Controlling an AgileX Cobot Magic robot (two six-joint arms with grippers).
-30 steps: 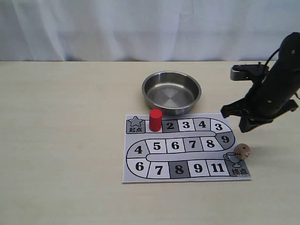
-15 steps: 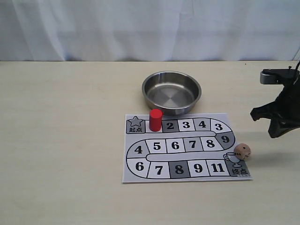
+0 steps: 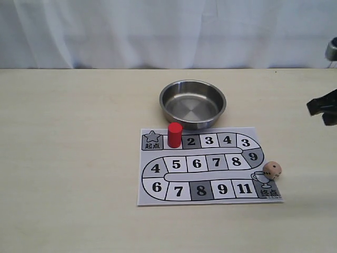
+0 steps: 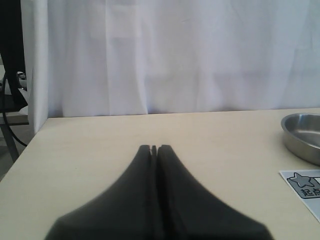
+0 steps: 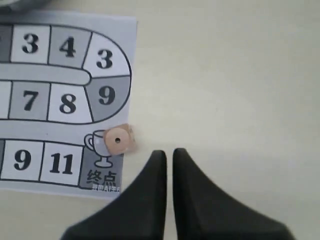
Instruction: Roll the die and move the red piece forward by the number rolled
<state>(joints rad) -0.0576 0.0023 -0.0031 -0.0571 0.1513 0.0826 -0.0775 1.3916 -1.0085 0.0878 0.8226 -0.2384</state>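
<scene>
Wide pale wooden table (image 3: 68, 158), a white curtain behind it, and on it the printed paper game board (image 3: 176, 164) with its winding numbered track. Just behind the board sits a round, shiny steel bowl (image 3: 192, 108), nothing in it.

Over to the arms. The left gripper (image 4: 154, 147) hovers well above bare tabletop, black fingers pressed together, holding nothing. The right gripper (image 5: 169, 152) looks down on the board's finish corner, fingers all but together with only a thin slit between them, and carrying nothing.

Now the glossy red upright cylinder piece (image 3: 175, 135): it stands on the first track square, between the star start square and the 2. It looks light and rigid, and probably slick. I'd pinch it across its round sides from above, above mid-height, since a nudge could tip it.

Smallest of all, the pale tan wooden die (image 3: 272, 169) rests on the trophy square at the board's right edge, near the 11. It looks hard and light, with rounded corners, so grip opposite flat faces.

The right wrist view shows a single pip facing that camera; from the exterior view the pips are too small to count. The square under the red piece is hidden. The right arm is cut off at the exterior view's edge, and the left arm is absent there.
</scene>
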